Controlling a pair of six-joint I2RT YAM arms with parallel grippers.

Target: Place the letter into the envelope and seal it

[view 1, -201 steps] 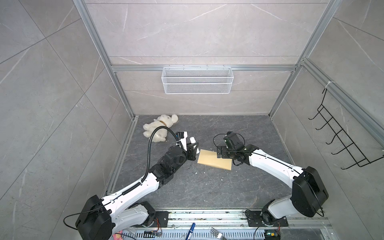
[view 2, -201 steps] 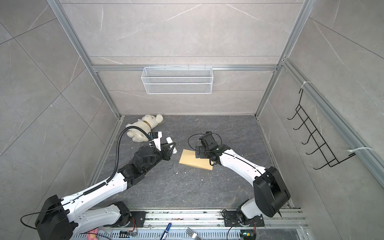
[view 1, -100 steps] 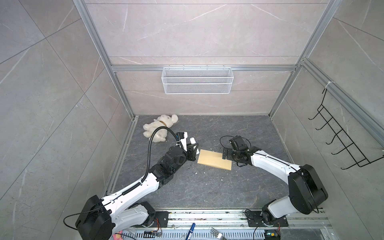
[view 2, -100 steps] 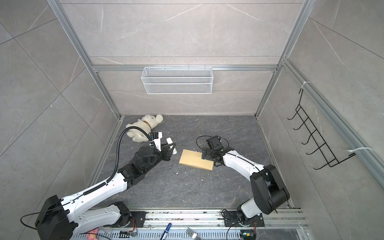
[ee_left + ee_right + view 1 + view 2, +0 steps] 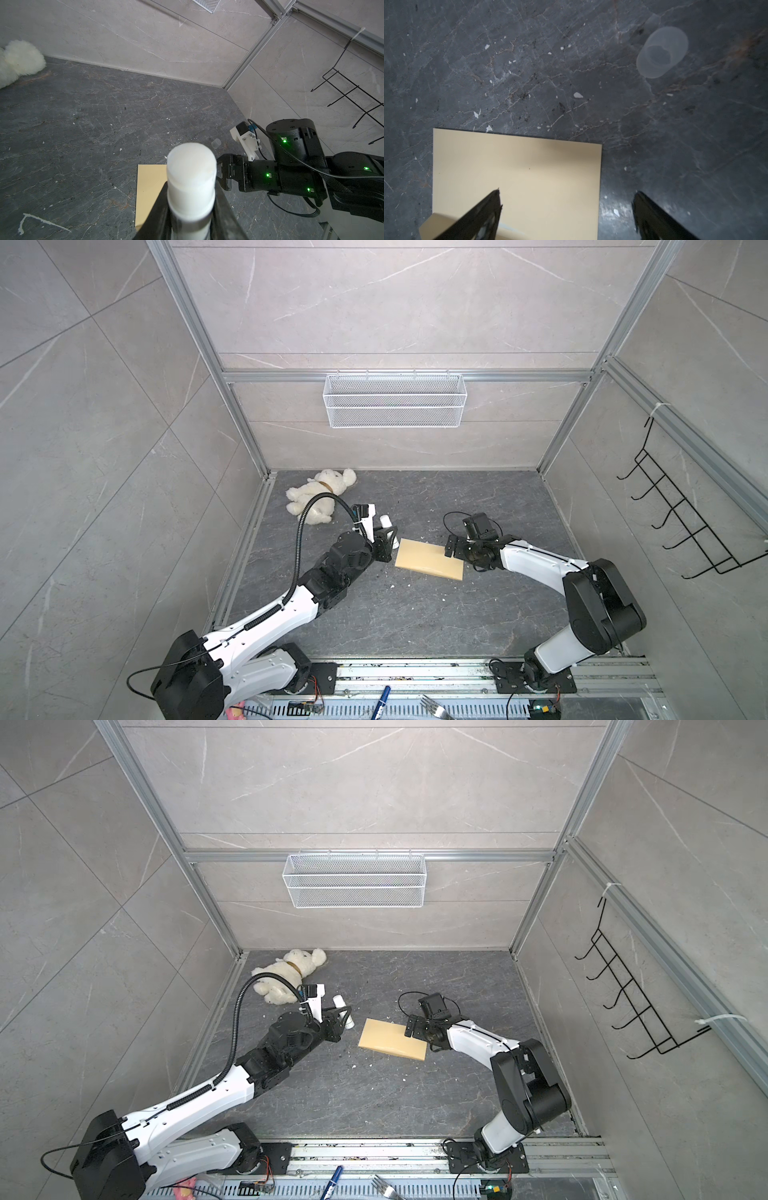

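With your right gripper (image 5: pixel 566 192) spread wide over one end of the envelope (image 5: pixel 517 166) lying flat on the surface (image 5: pixel 529 72) beneath it, and your left gripper (image 5: pixel 384 547) clamped on a white glue stick (image 5: pixel 191 172) beside the other end, a slanted press could skid or crease it.

No text, label, brand or number can be read on anything in view.
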